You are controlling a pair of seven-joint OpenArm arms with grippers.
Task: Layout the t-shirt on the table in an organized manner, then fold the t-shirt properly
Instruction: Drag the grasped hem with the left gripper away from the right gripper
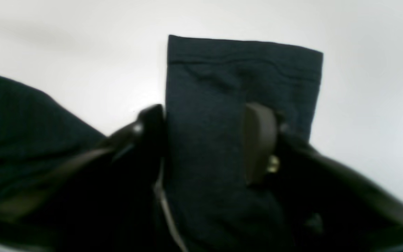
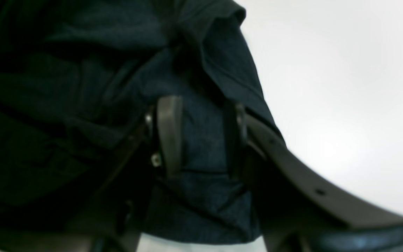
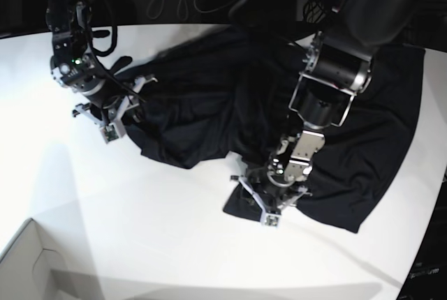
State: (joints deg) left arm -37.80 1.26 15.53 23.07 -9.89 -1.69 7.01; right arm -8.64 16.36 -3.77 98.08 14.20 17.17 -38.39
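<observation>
The t-shirt [image 3: 230,98] lies crumpled across the upper middle and right of the base view on the white counter [image 3: 140,230], its dark fabric bunched in loose folds and reaching the counter's right edge.

The left end effector [image 3: 269,199] sits at the lower middle of the base view, over a flap of the t-shirt that juts toward the bottom of the frame. In the left wrist view a hemmed strip of cloth [image 1: 222,105] runs up between its two fingers, which stand on either side of the strip and are closing on it.

The right end effector [image 3: 115,115] is at the upper left of the base view, at the t-shirt's left edge. In the right wrist view its fingers are narrowly set with nothing gripped between them.

A pale cardboard box corner [image 3: 28,265] shows at the lower left.
</observation>
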